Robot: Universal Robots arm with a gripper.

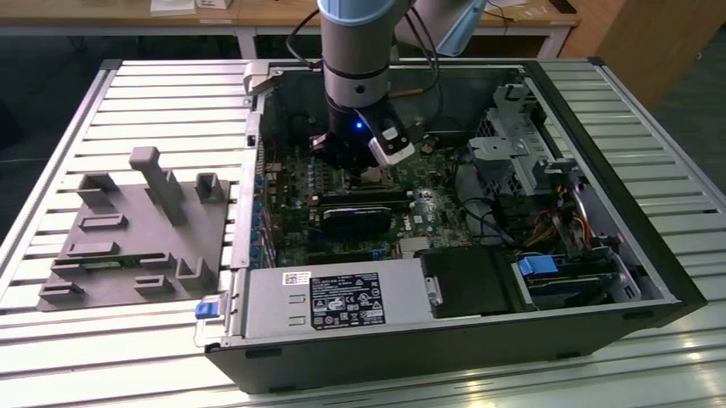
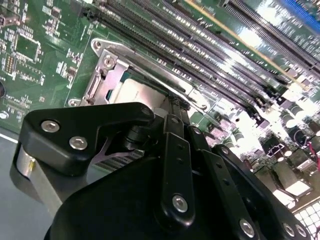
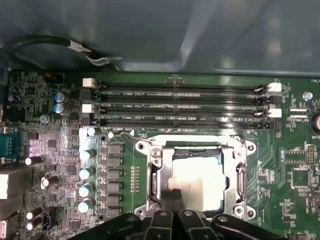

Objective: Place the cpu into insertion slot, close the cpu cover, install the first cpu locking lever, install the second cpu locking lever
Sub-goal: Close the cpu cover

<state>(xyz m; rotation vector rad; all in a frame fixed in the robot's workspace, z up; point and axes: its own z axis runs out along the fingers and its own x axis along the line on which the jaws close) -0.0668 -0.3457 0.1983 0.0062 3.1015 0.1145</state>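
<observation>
Cpu point(image 3: 200, 180) is lying flat in the insertion slot point(image 3: 150, 172), pale top up, as I am watching through the first wrist view. I am holding the gripper point(image 3: 171, 196) low over one edge of the slot, so the chip is sitting just beyond the tips, square to them. I am reading the fingers point(image 3: 165, 197) as pressed together, gripping nothing. The gripper's body is hiding that edge, and I am failing to make out whether the metal frame point(image 3: 239, 172) around the chip is clamped down.
</observation>
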